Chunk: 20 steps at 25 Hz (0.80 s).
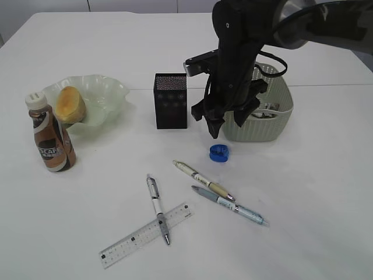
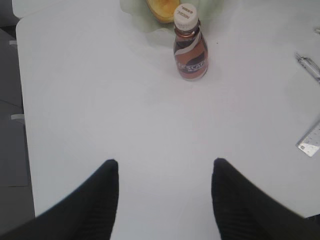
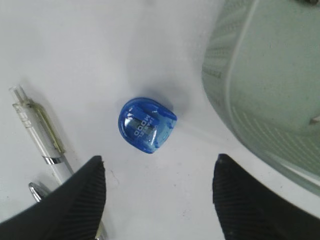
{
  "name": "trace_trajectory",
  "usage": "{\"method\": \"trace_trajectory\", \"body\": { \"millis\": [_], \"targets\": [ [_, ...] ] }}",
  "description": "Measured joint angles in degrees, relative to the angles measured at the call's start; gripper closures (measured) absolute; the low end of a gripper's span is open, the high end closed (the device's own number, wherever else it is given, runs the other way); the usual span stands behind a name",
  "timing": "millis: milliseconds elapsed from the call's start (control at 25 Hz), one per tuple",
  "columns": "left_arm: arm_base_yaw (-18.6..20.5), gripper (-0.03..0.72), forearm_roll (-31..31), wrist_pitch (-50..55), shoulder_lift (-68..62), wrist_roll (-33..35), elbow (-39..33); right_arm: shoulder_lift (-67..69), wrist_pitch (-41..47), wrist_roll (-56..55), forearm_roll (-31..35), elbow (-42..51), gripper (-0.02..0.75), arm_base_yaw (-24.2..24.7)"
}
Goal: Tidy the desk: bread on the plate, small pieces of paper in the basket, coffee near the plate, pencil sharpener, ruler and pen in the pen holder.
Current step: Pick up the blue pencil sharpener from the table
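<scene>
While the right jaws gape empty, the pencil sharpener (image 3: 146, 125) lies on the desk below them.

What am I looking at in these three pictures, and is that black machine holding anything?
It is a two-armed robot tidying a white desk. One picture looks at the desk from in front; the other two come from cameras on each wrist, so the dark shapes at the bottom are jaws. The right gripper hangs open above a blue pencil sharpener, beside the grey-green basket. The left gripper is open over bare desk. Neither holds anything. Also there: bread on a green plate, a coffee bottle, a black pen holder, three pens and a ruler.
</scene>
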<state>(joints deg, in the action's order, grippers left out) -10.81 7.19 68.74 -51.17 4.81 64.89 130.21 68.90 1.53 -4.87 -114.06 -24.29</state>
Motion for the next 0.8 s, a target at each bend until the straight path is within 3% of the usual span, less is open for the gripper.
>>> {"method": "trace_trajectory", "body": {
  "millis": [440, 800],
  "targets": [
    [0.0, 0.254, 0.66, 0.0, 0.0, 0.0, 0.0, 0.0, 0.93, -11.64, 6.13, 0.0, 0.246, -0.08],
    [0.0, 0.254, 1.08, 0.0, 0.0, 0.0, 0.0, -3.1, 1.03, -17.16, 1.61, 1.52, 0.246, -1.98]
  ]
}}
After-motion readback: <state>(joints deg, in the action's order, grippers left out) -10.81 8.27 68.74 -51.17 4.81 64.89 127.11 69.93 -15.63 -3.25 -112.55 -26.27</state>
